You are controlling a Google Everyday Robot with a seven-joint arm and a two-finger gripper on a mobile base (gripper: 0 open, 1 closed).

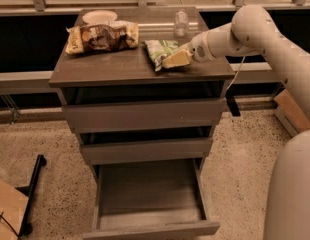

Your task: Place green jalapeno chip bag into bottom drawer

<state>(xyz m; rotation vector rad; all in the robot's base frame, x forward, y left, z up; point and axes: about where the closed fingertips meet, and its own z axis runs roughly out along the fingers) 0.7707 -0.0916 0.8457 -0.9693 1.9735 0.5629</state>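
Observation:
The green jalapeno chip bag lies flat on top of the grey-brown cabinet, right of centre. My gripper reaches in from the right on the white arm and sits low at the bag's right edge, touching or overlapping it. The bottom drawer is pulled out wide below, and its box interior shows nothing inside. The two shallower drawers above it are pushed in or nearly so.
A larger brown-and-yellow chip bag lies at the cabinet top's left, with a white bowl behind it. A clear plastic bottle stands at the back, just behind my gripper. A cardboard box stands on the floor at right.

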